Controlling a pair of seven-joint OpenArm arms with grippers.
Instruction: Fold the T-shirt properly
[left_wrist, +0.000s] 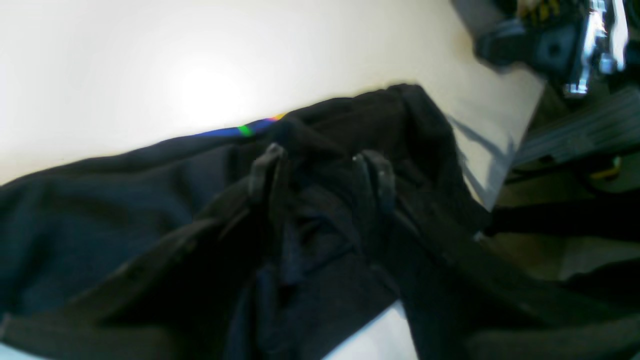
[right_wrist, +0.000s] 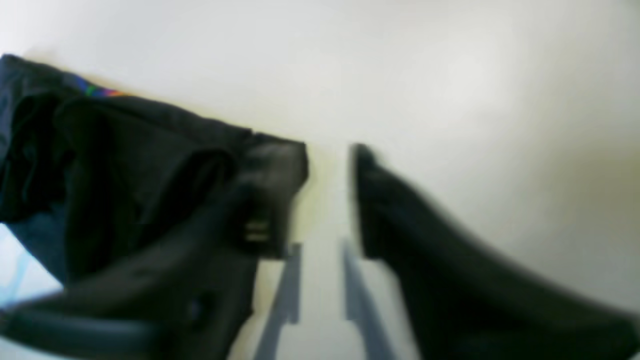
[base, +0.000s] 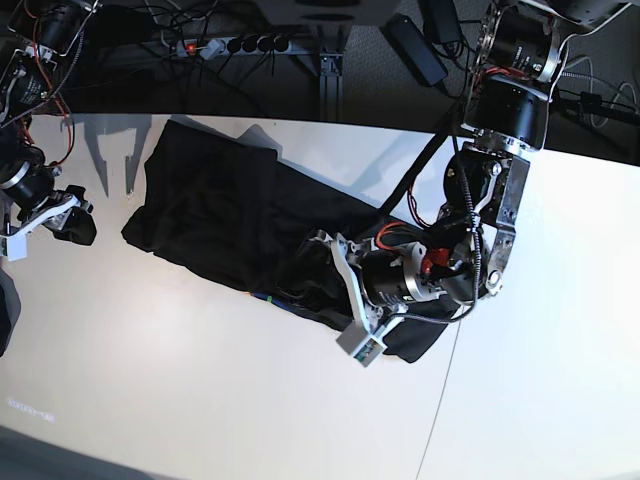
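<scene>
Shirt (base: 225, 215) bunched mid-frame on bench (base: 180, 390); left tool (left_wrist: 322, 170) spread over cloth, right tool (right_wrist: 327, 165) spread, holding nothing.

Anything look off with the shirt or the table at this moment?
The T-shirt lies in a long band slanted across the table, bunched and creased under the left gripper rather than flat. A strip of rainbow print peeks from one edge. No spill or damage shows.

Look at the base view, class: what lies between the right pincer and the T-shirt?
Only bare white table and the pincer's shadows lie between the right pincer and the T-shirt, as the base view shows.
</scene>
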